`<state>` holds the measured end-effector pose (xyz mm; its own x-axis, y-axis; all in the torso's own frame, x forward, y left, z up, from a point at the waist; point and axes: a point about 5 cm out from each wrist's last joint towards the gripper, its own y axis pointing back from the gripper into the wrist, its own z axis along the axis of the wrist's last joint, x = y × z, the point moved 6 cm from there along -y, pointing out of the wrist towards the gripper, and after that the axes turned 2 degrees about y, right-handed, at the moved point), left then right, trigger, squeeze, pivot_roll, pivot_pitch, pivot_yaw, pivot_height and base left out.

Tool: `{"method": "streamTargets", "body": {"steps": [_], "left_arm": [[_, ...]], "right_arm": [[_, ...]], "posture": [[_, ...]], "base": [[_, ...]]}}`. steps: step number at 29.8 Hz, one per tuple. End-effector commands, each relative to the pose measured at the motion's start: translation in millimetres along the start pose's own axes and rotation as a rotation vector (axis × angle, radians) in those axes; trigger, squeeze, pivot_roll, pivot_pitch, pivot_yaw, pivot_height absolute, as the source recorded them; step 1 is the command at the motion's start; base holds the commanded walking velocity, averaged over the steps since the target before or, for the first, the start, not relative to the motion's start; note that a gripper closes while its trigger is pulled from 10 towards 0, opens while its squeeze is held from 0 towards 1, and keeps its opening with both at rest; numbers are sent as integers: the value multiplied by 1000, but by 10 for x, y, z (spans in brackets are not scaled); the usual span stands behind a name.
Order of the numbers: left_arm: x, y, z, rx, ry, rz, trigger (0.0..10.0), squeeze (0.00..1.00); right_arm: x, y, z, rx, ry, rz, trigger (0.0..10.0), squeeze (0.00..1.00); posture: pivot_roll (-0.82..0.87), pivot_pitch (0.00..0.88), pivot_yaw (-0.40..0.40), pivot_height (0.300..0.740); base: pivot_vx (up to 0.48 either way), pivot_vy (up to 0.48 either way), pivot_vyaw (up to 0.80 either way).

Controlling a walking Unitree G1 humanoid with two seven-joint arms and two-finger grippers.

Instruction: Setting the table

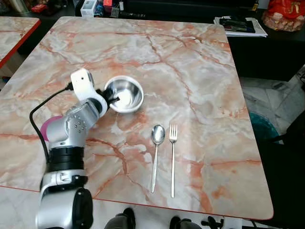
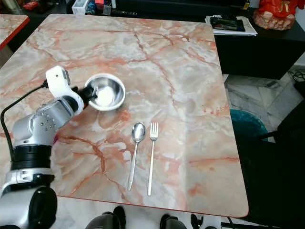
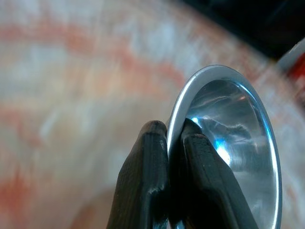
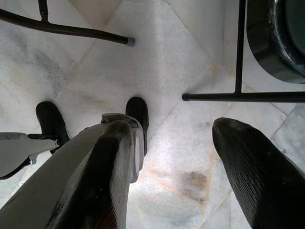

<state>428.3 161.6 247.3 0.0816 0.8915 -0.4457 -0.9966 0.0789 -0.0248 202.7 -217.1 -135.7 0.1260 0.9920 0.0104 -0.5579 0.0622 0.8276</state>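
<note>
One spoon [image 1: 157, 152] and one fork [image 1: 173, 157] lie side by side on the table [image 1: 200, 71], handles toward the robot; the left gripper [image 1: 112, 98] pinches one steel bowl's [image 1: 125, 94] near rim; the right gripper [image 4: 176, 157] hangs spread above the floor

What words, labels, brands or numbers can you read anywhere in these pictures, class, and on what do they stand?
None can be read.
Boxes beyond the table's far edge: printing too small and blurred.
Papers on the dark counter: no legible text.
Bowl, spoon, fork: no markings visible.
</note>
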Motion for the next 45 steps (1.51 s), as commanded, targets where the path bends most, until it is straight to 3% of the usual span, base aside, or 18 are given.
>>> {"method": "streamTargets", "body": {"steps": [1,5,10,14,20,30,45], "left_arm": [[-12,30,79,-43,-12,-7,10000,0],[-197,142,284,-217,-130,-51,10000,0],[-245,222,451,-354,-238,-32,10000,0],[-230,270,615,-440,-242,-8,10000,0],[-226,269,676,-475,-285,9,10000,0],[-228,263,680,-486,-276,16,10000,0],[-216,315,894,-558,-270,33,10000,0]], "right_arm": [[-24,20,-126,35,-8,-7,10000,0],[-38,23,-138,39,-2,-11,10000,0],[-41,25,-148,42,1,-13,10000,0],[-41,26,-155,44,3,-13,10000,0],[-45,27,-162,49,11,-13,10000,0],[-39,23,-150,48,9,-13,10000,0],[-31,19,-130,43,5,-12,10000,0]], "posture": [[-30,197,-19,740],[-30,193,-23,740],[-33,189,-22,740],[-33,186,-22,740],[-28,190,-23,740],[-25,205,-27,740],[-20,213,-26,740]], "base": [[0,0,0],[0,0,0],[0,0,0],[0,0,0],[0,-16,0],[0,76,0],[0,439,0]]}}
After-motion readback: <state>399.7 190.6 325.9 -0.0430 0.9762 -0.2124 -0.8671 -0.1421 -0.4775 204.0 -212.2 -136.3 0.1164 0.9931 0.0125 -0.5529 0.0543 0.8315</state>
